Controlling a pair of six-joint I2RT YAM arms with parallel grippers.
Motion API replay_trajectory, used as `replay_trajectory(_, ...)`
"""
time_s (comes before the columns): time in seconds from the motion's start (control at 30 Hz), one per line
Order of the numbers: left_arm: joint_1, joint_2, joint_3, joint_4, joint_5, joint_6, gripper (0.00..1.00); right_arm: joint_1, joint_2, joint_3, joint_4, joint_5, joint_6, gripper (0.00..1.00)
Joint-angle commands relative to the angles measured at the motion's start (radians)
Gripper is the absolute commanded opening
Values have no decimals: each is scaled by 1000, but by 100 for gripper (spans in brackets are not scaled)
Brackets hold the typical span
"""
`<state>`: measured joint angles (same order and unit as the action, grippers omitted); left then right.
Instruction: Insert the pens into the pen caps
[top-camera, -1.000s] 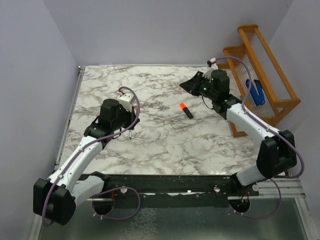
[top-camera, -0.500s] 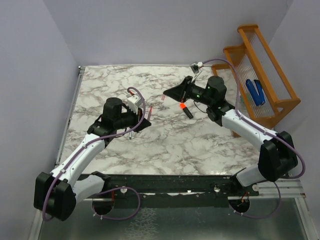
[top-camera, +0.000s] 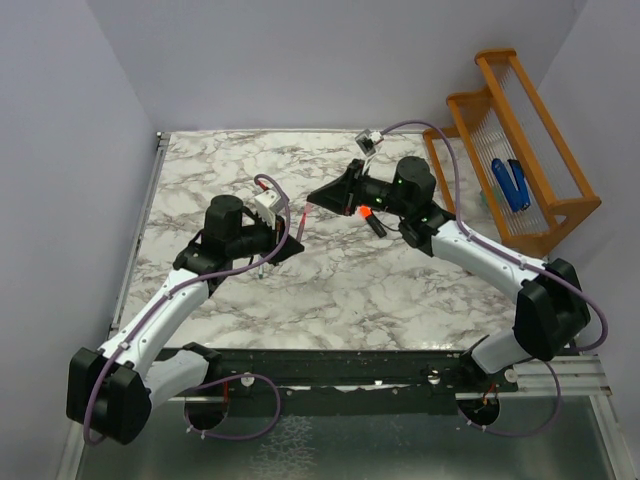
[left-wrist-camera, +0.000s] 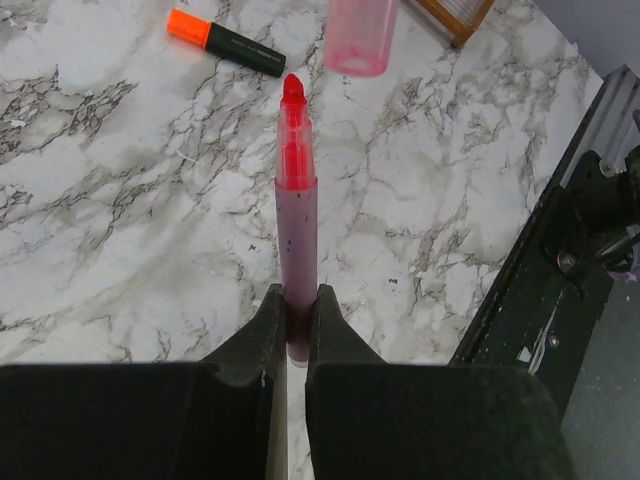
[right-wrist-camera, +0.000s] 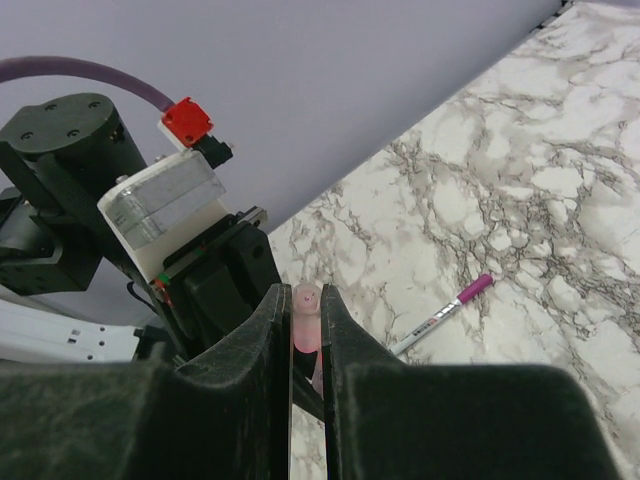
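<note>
Capping in mid-air: the left arm's jaws are clamped on the lower barrel of a slim pink pen (left-wrist-camera: 297, 200). Its bare red tip points towards a pink cap (left-wrist-camera: 362, 35), which the right arm's jaws pinch tight. The pair meet above the marble-patterned worktop (top-camera: 330, 290), just left of a black marker (top-camera: 373, 222) as the overhead camera sees it. The step in hand appears to be the line-up before insertion. Tip and cap mouth are close but apart, and in the left wrist view the cap sits a little off the pen's axis. The next move therefore likely calls for a small sideways correction, then a straight push along the barrel. The pen is a smooth, translucent plastic tube that narrows to a red nib. The cap is a short, cloudy, open-mouthed sleeve, probably slick and liable to twist in the grip. The marker, stubby and dark with an orange end, lies flat on the worktop. A whitish-grey pen (right-wrist-camera: 440, 315) with a pink end lies farther to its left.
</note>
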<state>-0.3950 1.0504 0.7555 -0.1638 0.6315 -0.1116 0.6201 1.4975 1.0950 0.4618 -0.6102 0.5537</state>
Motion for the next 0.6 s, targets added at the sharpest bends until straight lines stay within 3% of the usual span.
replay_trajectory(0.0, -7, -31, -2, 23, 33, 0, 0, 21, 27, 43, -44, 31, -36, 1)
replay_trajectory(0.57, -7, -58, -8, 24, 31, -1, 0, 36, -12, 7, -30, 138, -68, 1)
